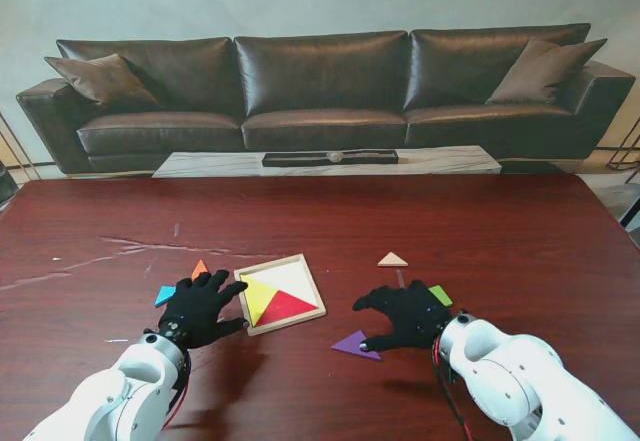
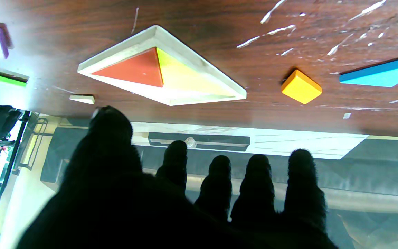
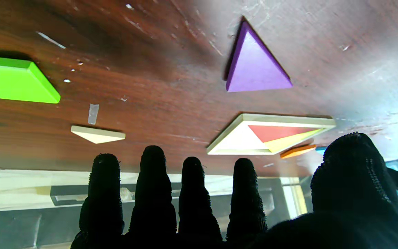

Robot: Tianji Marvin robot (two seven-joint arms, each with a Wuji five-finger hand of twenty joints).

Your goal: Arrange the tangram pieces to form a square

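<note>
A square wooden tray (image 1: 300, 264) lies mid-table and holds a yellow triangle (image 1: 257, 298) and a red triangle (image 1: 288, 308); its far part is bare. My left hand (image 1: 197, 308), black-gloved, hovers open just left of the tray, holding nothing. An orange square (image 1: 199, 268) and a blue piece (image 1: 165, 295) lie by its fingers. My right hand (image 1: 405, 314) is open to the right of the tray. A purple triangle (image 1: 356, 345) lies next to its thumb, a green piece (image 1: 440, 295) at its right side, a cream triangle (image 1: 392, 259) farther off.
The dark red table (image 1: 480, 231) bears white scratches (image 1: 130, 251) at far left. Beyond its far edge stand a low marble table (image 1: 330, 161) and a dark leather sofa (image 1: 320, 91).
</note>
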